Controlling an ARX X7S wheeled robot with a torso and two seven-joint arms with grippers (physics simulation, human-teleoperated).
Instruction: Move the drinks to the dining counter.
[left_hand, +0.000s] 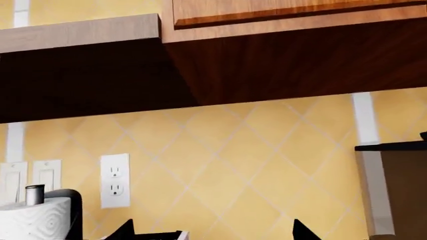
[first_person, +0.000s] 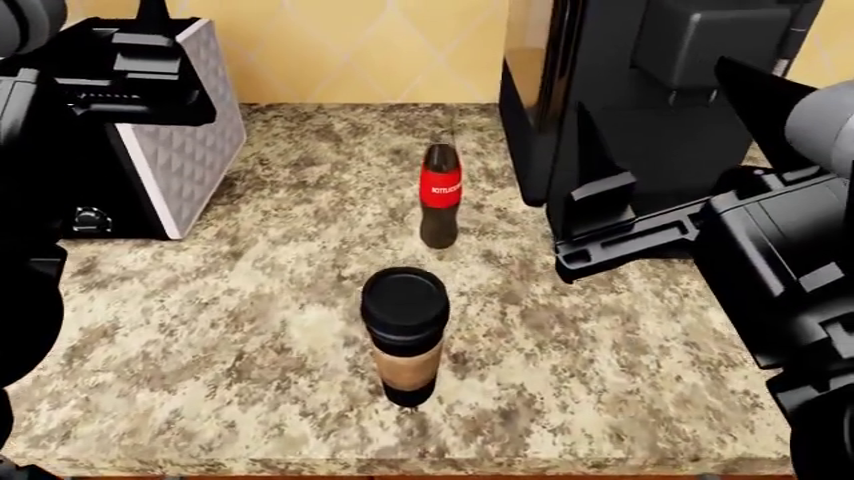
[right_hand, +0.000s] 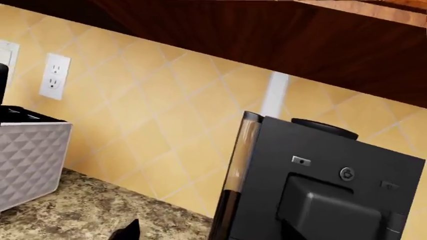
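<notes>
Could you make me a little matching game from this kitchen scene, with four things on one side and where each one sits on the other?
Things:
1. cola bottle
2. cork-sleeved cup
3. toaster
4. coffee machine

Places, as seen in the head view:
A. back left of the counter, by the wall
B. nearest the counter's front edge, in the middle
C. back right of the counter, by the wall
D. mid-counter, standing behind the cup

Pairs: 1-D, 2-B, 3-A, 4-C
</notes>
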